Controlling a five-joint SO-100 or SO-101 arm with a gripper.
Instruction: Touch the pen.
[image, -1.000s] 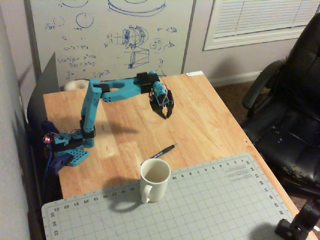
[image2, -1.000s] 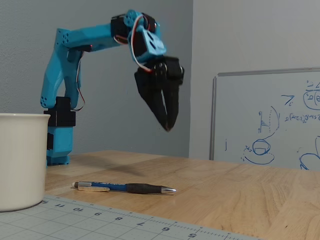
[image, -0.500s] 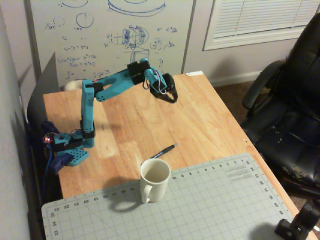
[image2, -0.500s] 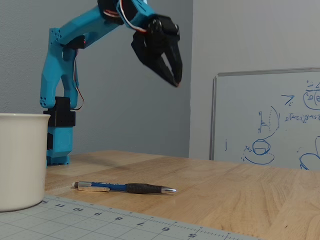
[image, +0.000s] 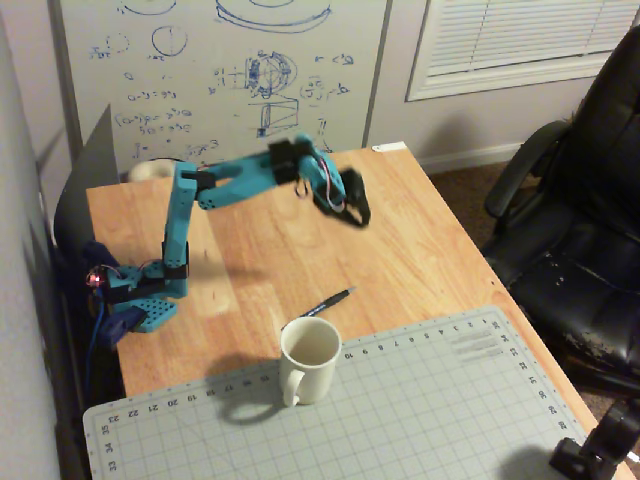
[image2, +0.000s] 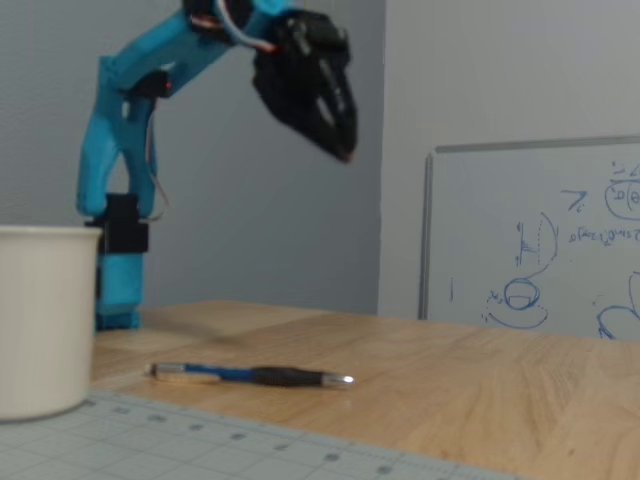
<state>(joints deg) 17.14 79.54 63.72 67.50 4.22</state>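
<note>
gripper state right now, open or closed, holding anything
Gripper: motion-blurred, so open or closed cannot be told; holding nothing, high above the pen.

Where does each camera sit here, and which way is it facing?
A fixed view: high above the cutting mat's near end, looking down across the table toward the whiteboard; the whole blue arm and gripper show.
Another fixed view: at tabletop height beside the mug, looking level across the wood; the arm's upper part and raised gripper show, blurred.
Shared: pen, mug, mat, whiteboard, arm.
</note>
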